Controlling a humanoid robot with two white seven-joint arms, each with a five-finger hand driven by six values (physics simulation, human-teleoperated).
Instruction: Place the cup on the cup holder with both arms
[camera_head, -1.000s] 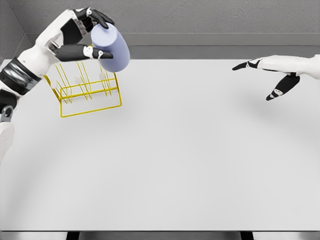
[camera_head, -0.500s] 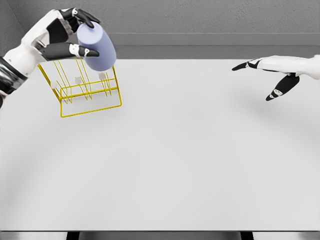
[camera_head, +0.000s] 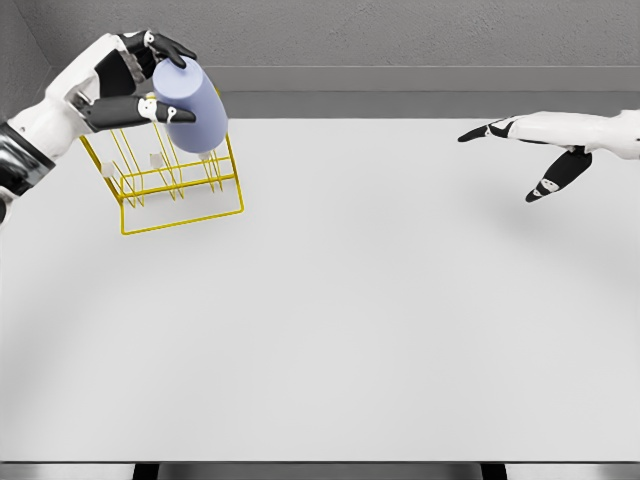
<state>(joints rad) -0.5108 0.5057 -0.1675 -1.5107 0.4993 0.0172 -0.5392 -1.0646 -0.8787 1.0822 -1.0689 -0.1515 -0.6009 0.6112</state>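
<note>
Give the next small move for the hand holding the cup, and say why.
Probably ease the left hand down and slightly left, seating the cup over a prong of the yellow cup holder. The cup is gripped, tilted mouth-down above the rack's upright wires. The right hand hangs open far off.

White table (camera_head: 380, 320), grey walls (camera_head: 400, 35)

Cup holder (camera_head: 170, 185): on table (camera_head: 350, 330), far left
Cup (camera_head: 190, 108): in left hand (camera_head: 125, 80), tilted, above cup holder's rear part
Right hand (camera_head: 540, 150): far right, above table, well apart from cup holder
</note>
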